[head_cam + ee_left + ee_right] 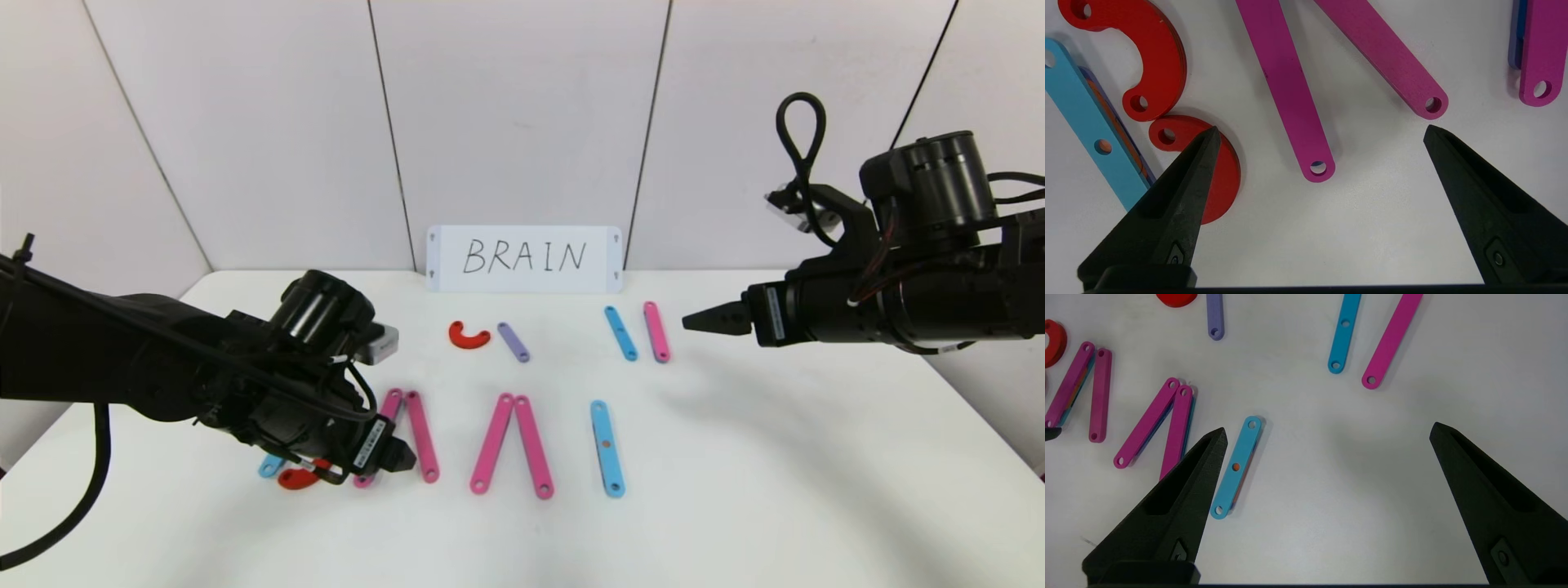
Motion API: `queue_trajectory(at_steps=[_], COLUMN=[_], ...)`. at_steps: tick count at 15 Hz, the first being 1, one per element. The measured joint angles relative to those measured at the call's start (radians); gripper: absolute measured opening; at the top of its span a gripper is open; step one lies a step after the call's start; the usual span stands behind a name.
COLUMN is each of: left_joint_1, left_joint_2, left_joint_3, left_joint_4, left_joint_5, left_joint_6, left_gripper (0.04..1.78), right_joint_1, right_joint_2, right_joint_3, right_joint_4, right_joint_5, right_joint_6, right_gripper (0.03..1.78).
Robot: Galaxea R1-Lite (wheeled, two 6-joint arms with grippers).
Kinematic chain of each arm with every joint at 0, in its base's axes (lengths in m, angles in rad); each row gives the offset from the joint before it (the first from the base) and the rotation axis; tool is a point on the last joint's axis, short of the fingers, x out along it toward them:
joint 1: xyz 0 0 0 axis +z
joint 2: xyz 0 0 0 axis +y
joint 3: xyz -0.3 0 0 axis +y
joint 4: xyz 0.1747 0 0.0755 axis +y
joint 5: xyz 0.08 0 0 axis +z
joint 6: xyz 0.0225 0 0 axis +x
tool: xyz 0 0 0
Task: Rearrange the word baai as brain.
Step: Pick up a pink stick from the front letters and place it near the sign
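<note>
The word lies in a front row on the white table (735, 457). At its left end a red arc (298, 478) and a light-blue strip (269, 467) are mostly hidden under my left arm. To their right are two pairs of pink strips (422, 437) (492, 443) and a single light-blue strip (607, 448). My left gripper (400, 457) is open and empty low over the first pink pair. In the left wrist view (1321, 130) its jaws span a pink strip end (1290, 94), with two red arcs (1159, 53) beside one finger. My right gripper (694, 321) is open, empty and raised at the right.
Behind the word lie a spare red arc (469, 335), a purple strip (513, 341), a light-blue strip (620, 333) and a pink strip (656, 331). A white card (523, 258) with handwritten BRAIN leans on the back wall.
</note>
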Motion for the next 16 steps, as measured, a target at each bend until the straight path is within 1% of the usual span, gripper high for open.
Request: queue_trajectory(at_steps=[2, 5, 10, 12, 14, 16], left_joint_1=[0.000, 0.000, 0.002, 0.002, 0.002, 0.002], left_joint_2=[0.013, 0.036, 0.068, 0.078, 0.091, 0.103], left_joint_3=[0.000, -0.005, -0.022, -0.022, -0.020, -0.022], left_joint_4=[-0.001, -0.004, -0.009, -0.053, -0.069, -0.072], left_joint_5=[0.027, 0.098, 0.103, 0.099, 0.098, 0.095], left_joint_6=[-0.008, -0.027, -0.061, -0.076, -0.092, -0.093], left_gripper=[1.74, 1.74, 1.74, 1.74, 1.74, 1.66], right_joint_1=[0.000, 0.000, 0.000, 0.000, 0.000, 0.000], right_joint_2=[0.000, -0.001, -0.004, -0.004, -0.006, -0.007], right_joint_3=[0.002, 0.005, 0.008, 0.008, 0.009, 0.010], right_joint_4=[0.000, 0.000, -0.001, -0.001, -0.001, -0.001], right_joint_5=[0.000, 0.000, 0.000, -0.001, -0.001, -0.001], right_joint_6=[0.001, 0.001, 0.001, 0.002, 0.002, 0.002], right_gripper=[1.73, 1.73, 1.73, 1.73, 1.73, 1.73])
